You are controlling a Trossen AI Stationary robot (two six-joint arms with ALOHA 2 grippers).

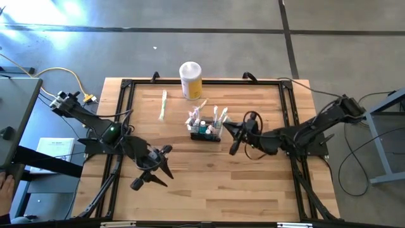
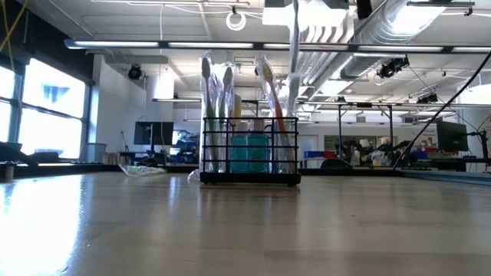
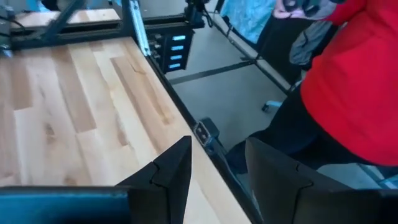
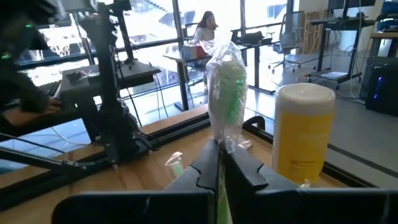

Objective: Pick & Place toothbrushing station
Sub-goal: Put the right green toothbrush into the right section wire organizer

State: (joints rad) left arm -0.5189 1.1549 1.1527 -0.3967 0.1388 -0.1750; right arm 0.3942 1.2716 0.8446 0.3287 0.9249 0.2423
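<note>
The toothbrushing station, a small black wire-mesh basket (image 1: 205, 131) holding several wrapped toothbrushes, stands on its base at the table's middle; it also shows in the low view (image 2: 249, 157). My right gripper (image 1: 228, 128) is just right of the basket and shut on a plastic-wrapped green toothbrush (image 4: 225, 93). My left gripper (image 1: 166, 166) is open and empty over the near left of the table, and its fingers stand apart in the left wrist view (image 3: 217, 168). My right gripper pinches the wrapped toothbrush between its two fingers, on the wrapper just below the green head (image 4: 221, 144). The fingers come about level from the table's right side. The brush stands upright above the fingertips; its lower part is hidden by the fingers.
A tall yellow-and-white canister (image 1: 190, 79) stands at the far middle, beyond the basket. One wrapped toothbrush (image 1: 163, 104) lies flat on the table, far left of the basket. A black frame (image 1: 123, 120) runs along the table's edges. A person in red (image 3: 354, 81) is beyond the table edge.
</note>
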